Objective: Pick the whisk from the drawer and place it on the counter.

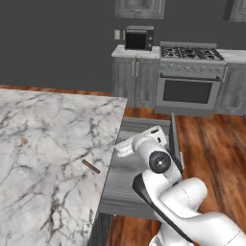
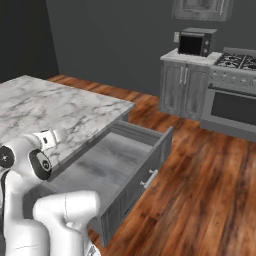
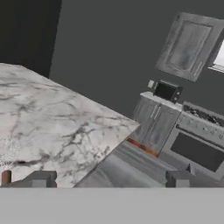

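A dark microwave (image 1: 139, 38) sits on a small far countertop (image 1: 136, 52) above grey cabinet doors (image 1: 136, 81). Just beside it stands a stove (image 1: 190, 77) with black burner grates and a dark oven window. Reddish-brown wood flooring (image 2: 200, 185) spreads below a dark grey wall (image 1: 57, 43).

The whisk (image 1: 90, 166) lies on the counter (image 1: 43, 144), left of the open drawer (image 1: 134, 173).

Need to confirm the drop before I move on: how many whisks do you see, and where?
1. The whisk lies on the marble counter near its drawer-side edge, outside the open drawer; the drawer's near part is hidden behind the arm.
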Robot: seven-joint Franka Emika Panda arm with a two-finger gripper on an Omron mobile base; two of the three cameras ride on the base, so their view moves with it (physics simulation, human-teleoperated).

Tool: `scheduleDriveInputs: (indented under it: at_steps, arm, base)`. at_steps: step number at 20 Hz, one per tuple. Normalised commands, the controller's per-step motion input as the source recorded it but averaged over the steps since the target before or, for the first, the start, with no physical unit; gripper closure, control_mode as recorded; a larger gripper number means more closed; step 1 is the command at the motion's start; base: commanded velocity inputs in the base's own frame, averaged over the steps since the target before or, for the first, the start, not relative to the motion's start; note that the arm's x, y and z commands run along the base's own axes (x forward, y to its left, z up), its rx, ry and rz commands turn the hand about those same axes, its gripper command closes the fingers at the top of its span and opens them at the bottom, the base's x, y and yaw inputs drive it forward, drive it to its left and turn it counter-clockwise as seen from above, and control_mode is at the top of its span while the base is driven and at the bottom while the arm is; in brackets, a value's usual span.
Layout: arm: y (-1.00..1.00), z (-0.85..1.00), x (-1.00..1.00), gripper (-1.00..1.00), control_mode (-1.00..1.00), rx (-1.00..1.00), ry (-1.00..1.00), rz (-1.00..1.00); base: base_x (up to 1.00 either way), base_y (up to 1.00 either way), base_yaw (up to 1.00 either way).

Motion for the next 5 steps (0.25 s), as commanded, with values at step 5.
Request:
scheduleDriveInputs:
  at_steps: [5]
  arm:
    - [-1.00, 0.10, -0.98, -1.00, -1.00, 0.34, 0.17, -0.17]
  base:
    - [0.00, 0.00, 0.00]
